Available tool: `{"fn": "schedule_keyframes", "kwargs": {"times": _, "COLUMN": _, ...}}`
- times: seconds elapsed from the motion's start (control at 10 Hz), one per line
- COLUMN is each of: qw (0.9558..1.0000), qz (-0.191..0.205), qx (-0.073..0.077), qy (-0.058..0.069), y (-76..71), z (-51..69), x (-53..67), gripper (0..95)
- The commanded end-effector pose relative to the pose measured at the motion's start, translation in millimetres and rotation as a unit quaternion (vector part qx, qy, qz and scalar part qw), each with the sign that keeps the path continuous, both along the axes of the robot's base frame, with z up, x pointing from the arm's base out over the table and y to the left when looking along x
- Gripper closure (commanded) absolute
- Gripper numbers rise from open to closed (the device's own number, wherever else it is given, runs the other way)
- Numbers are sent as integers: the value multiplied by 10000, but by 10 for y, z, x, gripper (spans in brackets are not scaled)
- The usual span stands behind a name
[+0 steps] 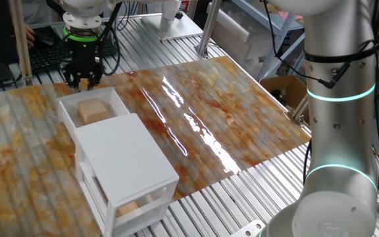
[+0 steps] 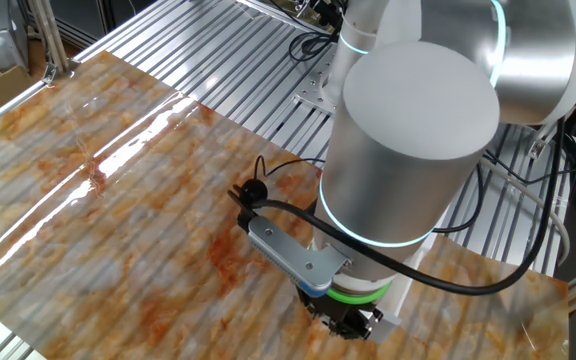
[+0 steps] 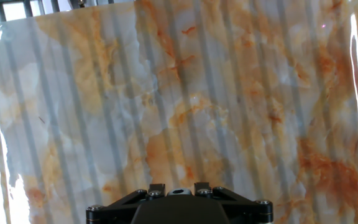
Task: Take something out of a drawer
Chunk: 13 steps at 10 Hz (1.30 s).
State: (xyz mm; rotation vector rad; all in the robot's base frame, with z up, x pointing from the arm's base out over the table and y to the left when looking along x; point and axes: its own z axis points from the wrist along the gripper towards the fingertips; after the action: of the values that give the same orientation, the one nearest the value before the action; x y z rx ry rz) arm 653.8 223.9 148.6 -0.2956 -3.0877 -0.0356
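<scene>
Marble-patterned orange-white sheet (image 1: 229,125) is laid over the slatted metal table (image 1: 242,217), and the white two-drawer cabinet (image 1: 127,168) is stood near its front-left corner in one fixed view

Top drawer (image 1: 68,112) is pulled out toward the arm's side; the wooden block (image 1: 92,111) is seen lying flat inside it, about mid-tray, apart from the walls as far as can be told. A second tan lump (image 1: 129,209) is visible through the lower drawer front, blurred, not the target

Gripper (image 1: 83,80) is held just past the outer end of the open drawer, well above the sheet, not over the block. Jaws are slightly open: fingertips are seen in one fixed view and only the hand's base shows in the hand view, with bare sheet beyond. Nothing is seen held

Step judged: drawer already opened, block not yet grasped, so the reach-in is pending. Next move would call for the gripper to be raised clear of the drawer's end wall, brought over the block, opened wider than the block, then lowered between the thin walls

Block's long axis is judged to run roughly across the drawer's short width, broad face up; the difference between its sides is small, so this is tentative. Closing across the shorter side is suggested
</scene>
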Motion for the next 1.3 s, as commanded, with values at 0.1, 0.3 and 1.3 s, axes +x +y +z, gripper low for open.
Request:
{"fn": "schedule_keyframes", "kwargs": {"times": 0.1, "qw": 9999, "qz": -168, "qx": 6, "qy": 31, "y": 0, "z": 1, "x": -7, "gripper": 380}}
{"fn": "schedule_keyframes", "kwargs": {"times": 0.3, "qw": 9995, "qz": -311, "qx": 45, "qy": 39, "y": 14, "z": 5, "x": -12, "gripper": 190}}
{"fn": "schedule_keyframes", "kwargs": {"times": 1.3, "qw": 9993, "qz": -317, "qx": 114, "qy": 170, "y": 107, "z": 287, "x": -32, "gripper": 380}}
